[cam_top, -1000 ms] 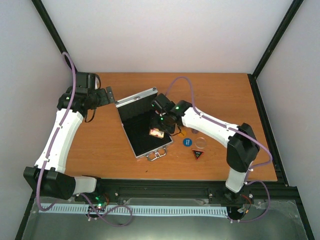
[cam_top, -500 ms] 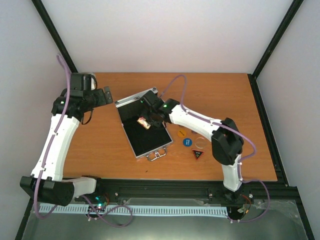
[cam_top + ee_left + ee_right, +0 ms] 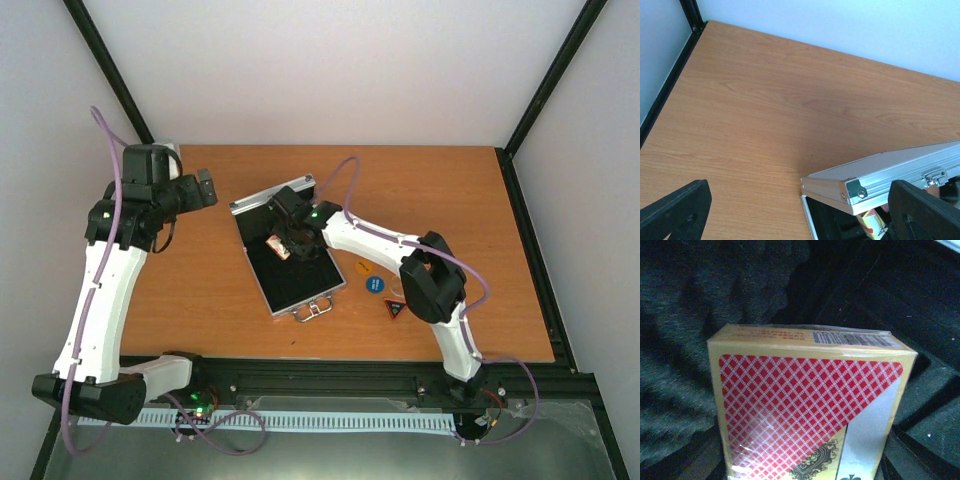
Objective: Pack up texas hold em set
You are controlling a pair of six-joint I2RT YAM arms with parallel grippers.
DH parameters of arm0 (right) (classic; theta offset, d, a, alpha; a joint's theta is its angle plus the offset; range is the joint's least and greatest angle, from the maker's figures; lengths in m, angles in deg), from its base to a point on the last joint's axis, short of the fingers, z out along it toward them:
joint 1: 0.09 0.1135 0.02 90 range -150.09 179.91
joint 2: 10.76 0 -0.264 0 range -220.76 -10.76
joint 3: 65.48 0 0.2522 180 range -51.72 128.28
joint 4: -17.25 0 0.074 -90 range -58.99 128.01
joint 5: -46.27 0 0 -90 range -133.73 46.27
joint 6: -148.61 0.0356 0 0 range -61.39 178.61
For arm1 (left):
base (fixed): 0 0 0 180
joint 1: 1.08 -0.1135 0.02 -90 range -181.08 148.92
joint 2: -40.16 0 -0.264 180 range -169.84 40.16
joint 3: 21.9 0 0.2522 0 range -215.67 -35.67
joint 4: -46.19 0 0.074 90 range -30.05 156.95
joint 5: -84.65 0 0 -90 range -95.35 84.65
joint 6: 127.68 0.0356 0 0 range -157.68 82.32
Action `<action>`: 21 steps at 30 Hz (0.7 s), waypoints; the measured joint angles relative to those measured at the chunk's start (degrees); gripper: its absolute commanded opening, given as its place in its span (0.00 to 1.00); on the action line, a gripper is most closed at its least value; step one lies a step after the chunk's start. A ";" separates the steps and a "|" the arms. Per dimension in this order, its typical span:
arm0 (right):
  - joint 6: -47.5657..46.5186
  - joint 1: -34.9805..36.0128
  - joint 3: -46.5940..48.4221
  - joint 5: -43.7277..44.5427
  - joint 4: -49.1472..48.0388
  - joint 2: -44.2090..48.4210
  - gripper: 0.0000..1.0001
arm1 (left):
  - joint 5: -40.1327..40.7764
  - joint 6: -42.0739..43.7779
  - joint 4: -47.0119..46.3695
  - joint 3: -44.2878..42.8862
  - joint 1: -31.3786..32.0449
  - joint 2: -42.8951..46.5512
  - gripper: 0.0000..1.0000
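Over the far end of the case, the right jaws gripped the card deck; the left jaws gaped empty. Lowered crooked, the deck might catch the lid.

From above, my right gripper sits mostly under its own wrist, so its fingertips are hidden. In my right wrist view the deck fills the frame and runs off the bottom edge. A finger shows on each side of it, and the print along its top side is too small to read. My right elbow overlaps one side of the button. My left fingers are cut off by the bottom edge. The case runs off the right and bottom edges.
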 measured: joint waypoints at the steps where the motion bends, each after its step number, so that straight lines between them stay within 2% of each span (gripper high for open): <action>1: 0.50 0.00 -0.02 -0.07 -0.31 -0.46 0.03 | 0.20 0.13 0.04 -0.42 0.00 0.00 1.00; 21: 8.50 0.09 -1.46 -3.96 -5.40 -6.58 0.03 | -0.81 0.33 0.42 -2.19 0.00 1.27 1.00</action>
